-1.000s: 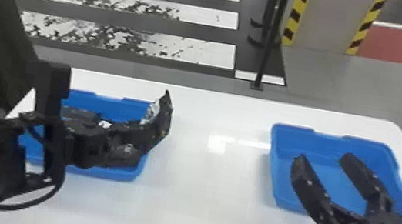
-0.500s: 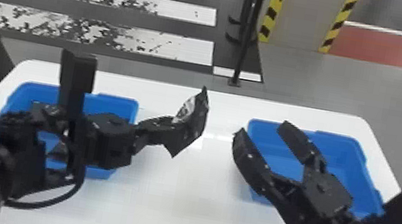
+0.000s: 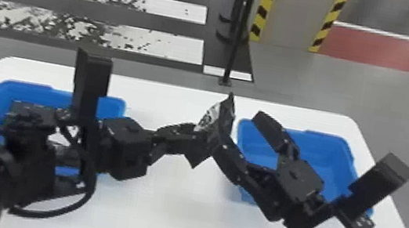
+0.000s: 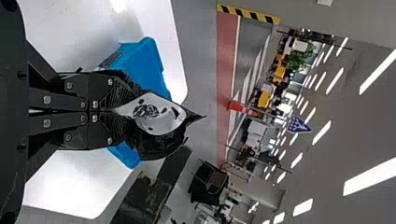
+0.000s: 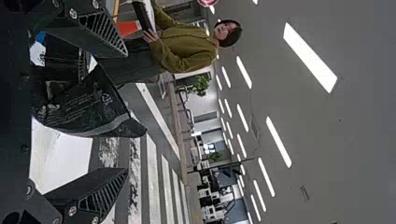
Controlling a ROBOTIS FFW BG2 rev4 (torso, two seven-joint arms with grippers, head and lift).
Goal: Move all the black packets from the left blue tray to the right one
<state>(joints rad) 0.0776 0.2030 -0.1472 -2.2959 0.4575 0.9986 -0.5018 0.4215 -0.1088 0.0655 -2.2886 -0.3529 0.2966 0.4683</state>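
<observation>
Packet (image 5: 93, 105), glossy black plastic with white panel, pinched in my left gripper (image 4: 123, 112), shows between widely spread fingers (image 5: 100, 35) of my empty right gripper (image 3: 238, 128), nearer left finger (image 3: 230, 159).

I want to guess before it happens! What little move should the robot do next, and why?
Probably the right gripper should close gently on the black packet: in its wrist view the packet shows between its open fingers, while the left gripper pinches it, short of the right blue tray.
</observation>
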